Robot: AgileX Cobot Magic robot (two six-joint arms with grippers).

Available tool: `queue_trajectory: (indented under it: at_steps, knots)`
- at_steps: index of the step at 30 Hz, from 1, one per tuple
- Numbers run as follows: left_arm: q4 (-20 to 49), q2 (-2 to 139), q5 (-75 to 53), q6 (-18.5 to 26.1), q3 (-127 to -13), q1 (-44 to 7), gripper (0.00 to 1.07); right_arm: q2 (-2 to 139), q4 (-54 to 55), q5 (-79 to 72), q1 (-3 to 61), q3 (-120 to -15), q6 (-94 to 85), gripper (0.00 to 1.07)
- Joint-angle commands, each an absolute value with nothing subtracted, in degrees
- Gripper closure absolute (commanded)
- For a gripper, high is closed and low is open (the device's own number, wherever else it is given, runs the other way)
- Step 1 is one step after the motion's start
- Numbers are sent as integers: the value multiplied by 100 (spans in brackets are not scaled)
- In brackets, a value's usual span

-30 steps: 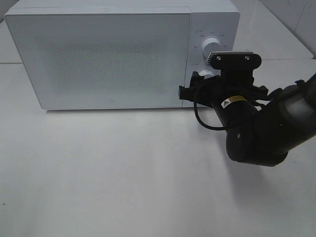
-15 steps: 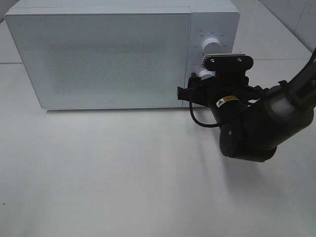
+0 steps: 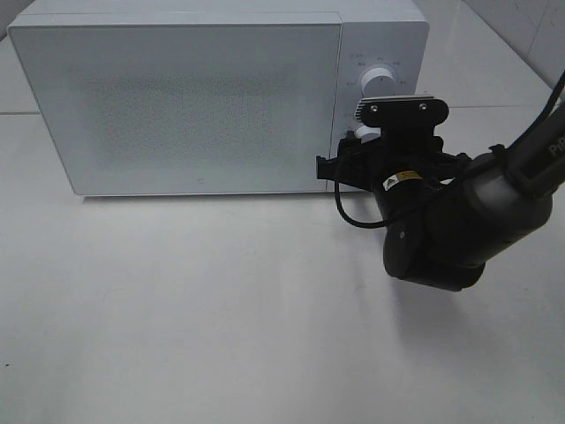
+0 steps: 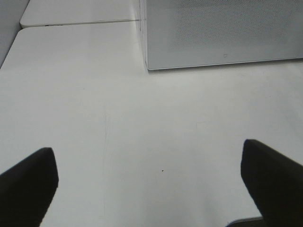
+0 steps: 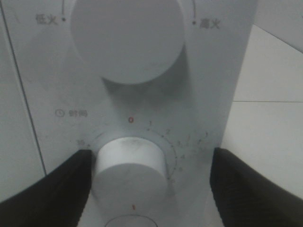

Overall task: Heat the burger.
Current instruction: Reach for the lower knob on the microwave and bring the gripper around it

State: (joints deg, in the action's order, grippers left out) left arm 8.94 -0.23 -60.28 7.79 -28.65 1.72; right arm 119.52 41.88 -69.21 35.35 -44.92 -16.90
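Table (image 4: 142,118): bare white top under the left gripper.
Left gripper (image 4: 150,182): hanging over the table, dark fingers spread wide with nothing between them.
Right arm (image 3: 459,221): black, reaching in to the control panel; it carries a yellow sticker (image 3: 406,179) with a warning triangle, its text too small to read.
Right gripper (image 5: 149,184): fingers parted wider than the timer knob, one on each side of it, gripping nothing.
Timer knob (image 5: 129,168): white, ringed by a red 0, then 1, 2, 3, 4; the far numbers blur, perhaps 30 or 35.
Power knob (image 5: 127,38): above it, marked 低火 on one side and 高火 on the other.
Microwave (image 3: 194,97): white, door shut, tiny unreadable logo at the door's lower edge.
Burger: not to be seen; the frosted door hides the inside.
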Motion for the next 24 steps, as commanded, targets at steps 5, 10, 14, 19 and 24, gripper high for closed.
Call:
queue_trajectory:
  at_steps: [5, 10, 14, 19, 24]
  knots:
    - [894, -172, -5953, 739, -2848, 189, 6, 11952, 4412, -7506, 3621, -4549, -1816, 39]
    - [894, -172, -5953, 739, -2848, 189, 6, 11952, 4406, -7494, 3621, -4549, -1816, 39]
    - [894, -172, -5953, 739, -2848, 189, 6, 11952, 4389, -7494, 3621, -4555, -1816, 39]
    - [894, -172, -5953, 739, -2848, 189, 6, 11952, 4194, -7466, 3621, -4555, -1816, 39]
    - [894, -172, -5953, 739, -2848, 189, 6, 11952, 4079, -7437, 3621, -4555, -1811, 39]
